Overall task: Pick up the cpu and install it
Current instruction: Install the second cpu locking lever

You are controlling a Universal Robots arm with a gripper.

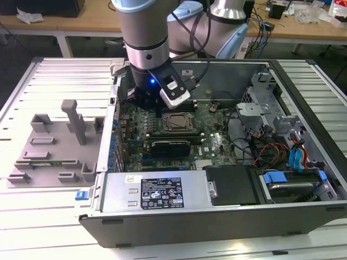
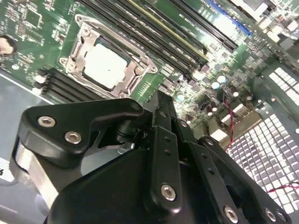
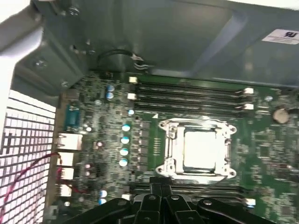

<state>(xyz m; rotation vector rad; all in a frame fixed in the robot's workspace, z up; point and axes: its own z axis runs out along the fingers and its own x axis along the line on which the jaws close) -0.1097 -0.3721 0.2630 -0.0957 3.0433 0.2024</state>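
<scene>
Your cpu (image 3: 202,148) already sits in the motherboard's socket frame (image 3: 169,145), so placement looks done. Your pincer (image 3: 161,189) hangs just beside the socket, clenched and holding nothing.

Robotics or electronics lab. Open PC case (image 1: 227,179) lies on its side on a slatted metal worktop (image 1: 49,222), motherboard (image 1: 214,143) exposed. Grey fixture blocks (image 1: 54,143) sit just beside the case on the exterior view's left. Robot arm (image 1: 143,32) reaches over the case. Wooden desks (image 1: 303,30) behind carry cables and clutter.
</scene>
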